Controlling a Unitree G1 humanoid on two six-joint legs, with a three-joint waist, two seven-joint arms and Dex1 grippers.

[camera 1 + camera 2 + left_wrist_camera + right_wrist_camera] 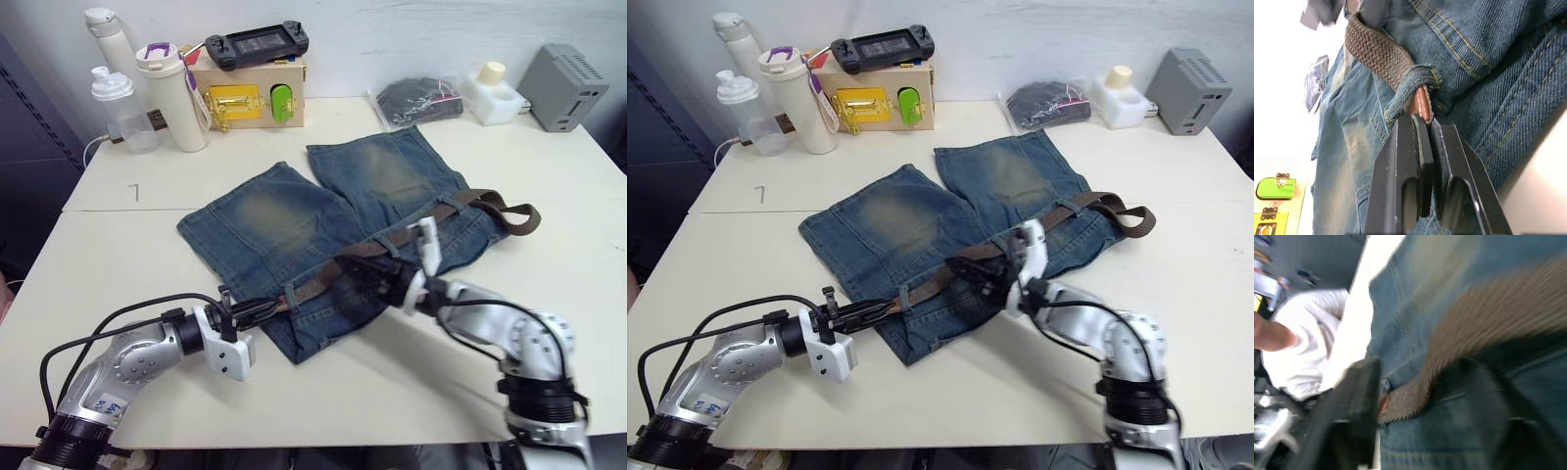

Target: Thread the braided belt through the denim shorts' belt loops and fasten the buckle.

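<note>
One braided belt [392,245] is laid along the waistband of one pair of denim shorts [323,220], which lies flat near the middle of a white table [118,264]. The belt's smooth leather tip [1421,104] is seen poking out of one belt loop [1410,88] at the waistband's 8 o'clock end, where it is pinched between the closed fingers of the left gripper [1426,128]. The strap's other end is curled past the shorts toward 3 o'clock. The right gripper [367,276] is set over the belt at mid-waistband; its fingers are apart.

At the table's far edge, from 11 to 1 o'clock, three bottles [162,88], one wooden box [250,93] carrying one black handheld console [257,43], one dark bag [416,101] and one grey device [568,86] are counted against a pale wall. No writing can be read.
</note>
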